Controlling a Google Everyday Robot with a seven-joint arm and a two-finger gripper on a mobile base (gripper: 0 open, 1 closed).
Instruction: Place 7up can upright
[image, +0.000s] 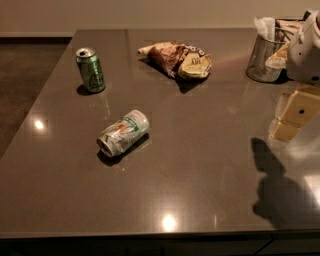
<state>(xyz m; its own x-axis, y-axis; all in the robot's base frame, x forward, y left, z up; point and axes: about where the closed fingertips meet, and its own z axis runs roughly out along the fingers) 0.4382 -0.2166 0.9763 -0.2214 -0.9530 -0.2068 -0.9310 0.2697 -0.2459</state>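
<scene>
The 7up can (123, 132) is pale silvery-white with a green band and orange-red marks. It lies on its side on the dark grey countertop (200, 165), left of the middle, with its silver end towards the front left. My gripper (289, 119) hangs over the right side of the counter, far to the right of the can and not touching it. The white arm (307, 50) rises behind it at the right edge.
A darker green can (90, 70) stands upright at the back left. A crumpled brown snack bag (177, 59) lies at the back middle. A metal mesh holder (264, 57) with napkins stands at the back right. The counter's left edge drops to the floor.
</scene>
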